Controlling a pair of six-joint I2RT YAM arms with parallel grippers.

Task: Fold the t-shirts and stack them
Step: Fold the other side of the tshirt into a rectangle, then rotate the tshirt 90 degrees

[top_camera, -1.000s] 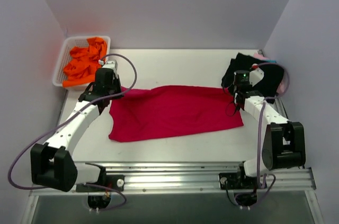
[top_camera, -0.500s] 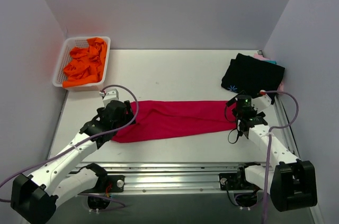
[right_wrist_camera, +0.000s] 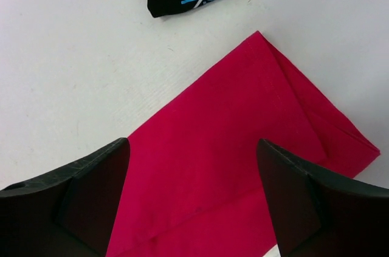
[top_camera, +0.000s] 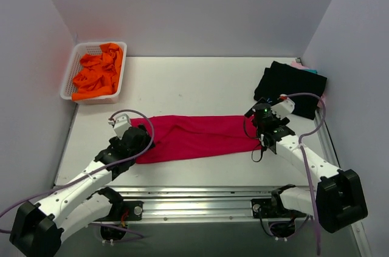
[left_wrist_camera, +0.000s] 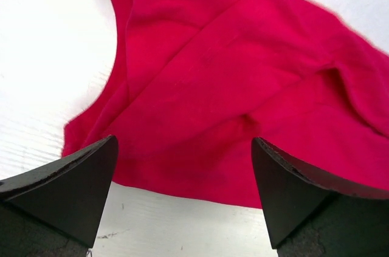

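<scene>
White bench [top_camera: 200, 81], pale bare walls. The red t-shirt [top_camera: 200, 137] lies across the middle of it as a long strip, apparently folded lengthwise. Both grippers hang wide and empty over its ends. The left gripper [left_wrist_camera: 183, 141] is above the rumpled, layered end, and the right gripper [right_wrist_camera: 193, 143] is above the neat squared corner.

I judge the next fold to be crosswise. I'd want each pinch to catch every layer at the edge, most of all on the left where the cloth overlaps unevenly, or a lower ply may drag behind.

The black t-shirt [top_camera: 292, 87], with its blue mark, sits folded at the far right, apart from the strip. That looks like the stack. A white basket [top_camera: 68, 84] of orange cloth [top_camera: 97, 71] stands in the far left corner.
</scene>
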